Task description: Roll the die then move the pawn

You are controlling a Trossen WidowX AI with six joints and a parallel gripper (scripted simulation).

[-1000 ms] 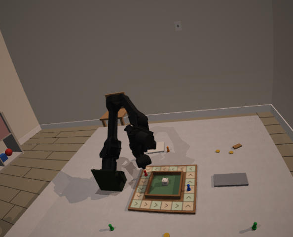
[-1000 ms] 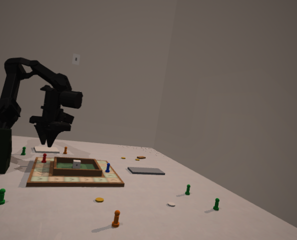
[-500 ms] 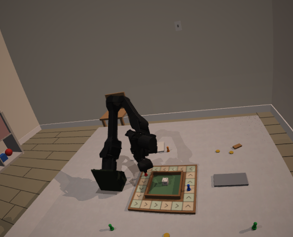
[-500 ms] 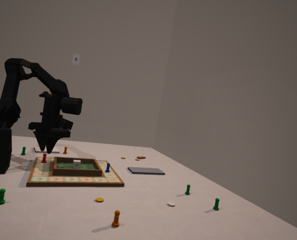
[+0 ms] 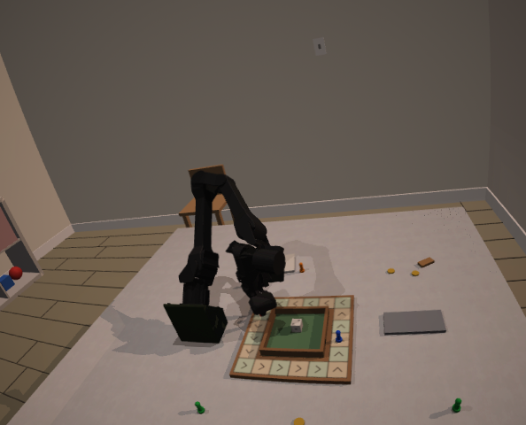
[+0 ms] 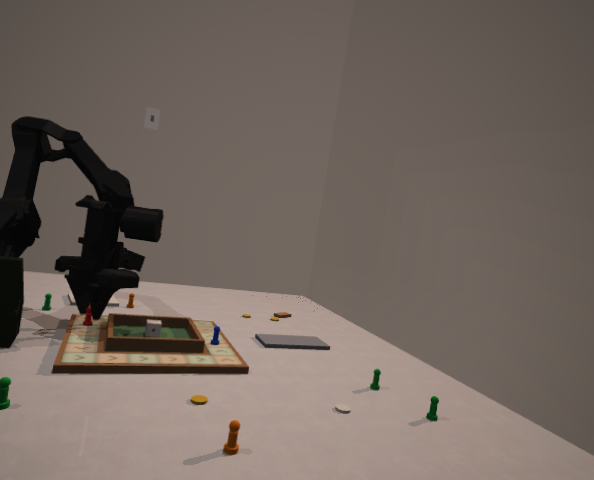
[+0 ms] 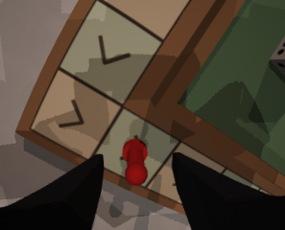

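Right under the gripper (image 7: 134,182), between its fingertips but not touching either, the red pawn (image 7: 134,159) stands on the square next to a corner square of the board (image 5: 290,377). Fingers sit about halfway apart, gripping nothing. The die (image 5: 296,324) is off to the side in the green tray (image 5: 292,351), with the blue pawn (image 5: 338,336) further past it.

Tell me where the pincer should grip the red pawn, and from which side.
Grip the red pawn on its narrow stem just under the round head, coming straight down from above. It stands upright on the square next to a corner square of the board, and the half-open pincer already straddles it, one finger each side, not yet touching.
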